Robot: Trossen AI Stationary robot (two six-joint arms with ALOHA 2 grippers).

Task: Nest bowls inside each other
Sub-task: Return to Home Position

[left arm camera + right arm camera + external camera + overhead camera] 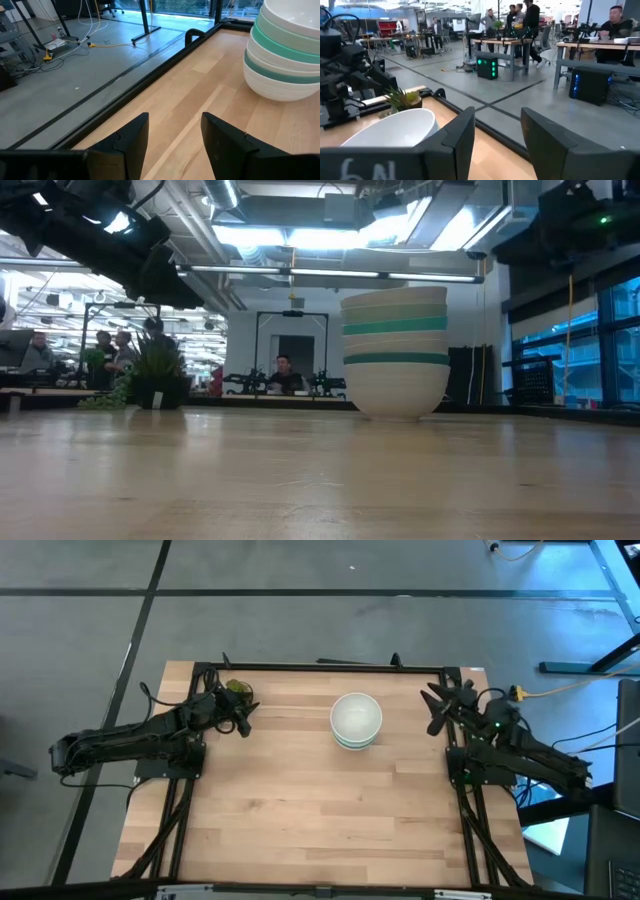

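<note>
Dark fingers of the left gripper (175,119) stand parted and empty near the left edge of the pale wooden table (320,810); the right gripper (497,114), likewise spread and bare, waits opposite. Between them the smooth round bowls (395,350) sit nested in one white, mint and teal stack, the top white bowl (356,716) empty. No loose bowl shows: nesting looks finished.

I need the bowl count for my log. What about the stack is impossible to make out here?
High view: the top white bowl covers the bowls under it, bar a thin mint edge.
Low view: the stack shows just rim bands, so the count is unsure.
Left wrist view: the picture's edge cuts the stack.
Right wrist view: the right gripper hides everything below the top white bowl.
</note>
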